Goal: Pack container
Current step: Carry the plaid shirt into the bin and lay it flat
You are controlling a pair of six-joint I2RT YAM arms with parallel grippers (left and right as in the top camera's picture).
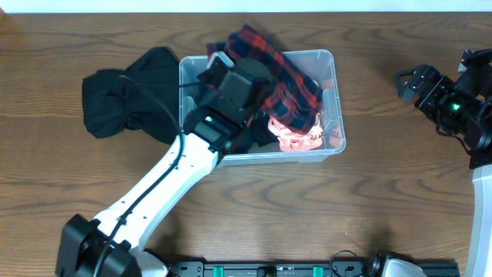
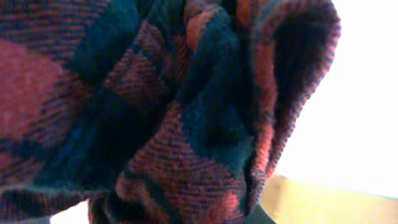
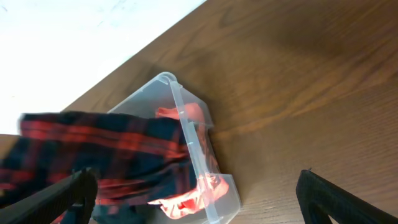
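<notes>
The clear plastic container (image 1: 337, 92) stands at the middle of the table and also shows in the right wrist view (image 3: 202, 155). A red and dark plaid cloth (image 1: 288, 85) hangs over and into it, above an orange-pink cloth (image 1: 296, 138) in its front right part. My left gripper (image 1: 234, 81) is over the container's left half, shut on the plaid cloth (image 2: 186, 112), which fills its wrist view and hides the fingers. My right gripper (image 1: 405, 83) is open and empty, well to the right of the container; its fingertips (image 3: 199, 193) frame the tub.
A black garment (image 1: 127, 100) lies on the table against the container's left side. Bare wooden table (image 1: 384, 192) lies in front and to the right. The table's far edge runs along the top.
</notes>
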